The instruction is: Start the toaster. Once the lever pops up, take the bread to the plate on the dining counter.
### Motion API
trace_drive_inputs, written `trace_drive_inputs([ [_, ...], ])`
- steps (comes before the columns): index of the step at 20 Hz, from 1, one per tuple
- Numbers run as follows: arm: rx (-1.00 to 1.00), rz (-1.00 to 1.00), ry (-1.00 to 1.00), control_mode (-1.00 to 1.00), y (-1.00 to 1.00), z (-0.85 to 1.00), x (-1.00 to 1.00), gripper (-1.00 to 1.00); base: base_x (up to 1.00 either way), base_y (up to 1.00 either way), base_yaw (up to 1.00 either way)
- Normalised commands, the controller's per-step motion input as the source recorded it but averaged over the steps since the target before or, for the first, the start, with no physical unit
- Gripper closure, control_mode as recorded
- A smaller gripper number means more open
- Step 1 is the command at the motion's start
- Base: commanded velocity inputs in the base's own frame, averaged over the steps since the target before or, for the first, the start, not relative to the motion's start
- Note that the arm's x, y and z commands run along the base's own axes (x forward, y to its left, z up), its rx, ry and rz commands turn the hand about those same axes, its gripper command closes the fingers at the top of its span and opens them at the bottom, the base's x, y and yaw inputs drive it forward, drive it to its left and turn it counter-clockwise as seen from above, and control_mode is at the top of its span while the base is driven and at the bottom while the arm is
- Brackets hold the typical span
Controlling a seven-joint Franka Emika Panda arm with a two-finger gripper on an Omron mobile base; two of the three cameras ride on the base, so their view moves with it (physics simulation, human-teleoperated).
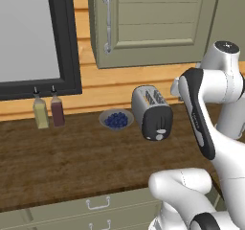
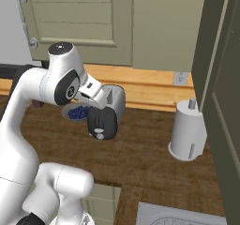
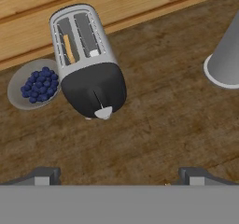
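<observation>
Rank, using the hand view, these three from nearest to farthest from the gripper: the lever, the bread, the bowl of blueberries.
1. Lever, on the toaster's black end facing the gripper.
2. Bowl of blueberries, off to the left.
3. Bread, in the toaster's left slot, toward the wall.

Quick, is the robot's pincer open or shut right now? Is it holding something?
Pincer: open, tips far apart, holding nothing, above the worktop in front of the toaster.
</observation>
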Motion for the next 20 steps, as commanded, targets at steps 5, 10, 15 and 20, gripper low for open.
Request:
trace_drive_inputs([
  [5,0.00,0.00,0.00,-1.00,0.00,0.00,0.00,-1.00,0.00,0.00,0.00],
  [10,0.00,0.00,0.00,-1.00,0.00,0.00,0.00,-1.00,0.00,0.00,0.00],
  [15,0.00,0.00,0.00,-1.00,0.00,0.00,0.00,-1.00,0.00,0.00,0.00],
  [20,0.00,0.00,0.00,-1.00,0.00,0.00,0.00,-1.00,0.00,0.00,0.00],
])
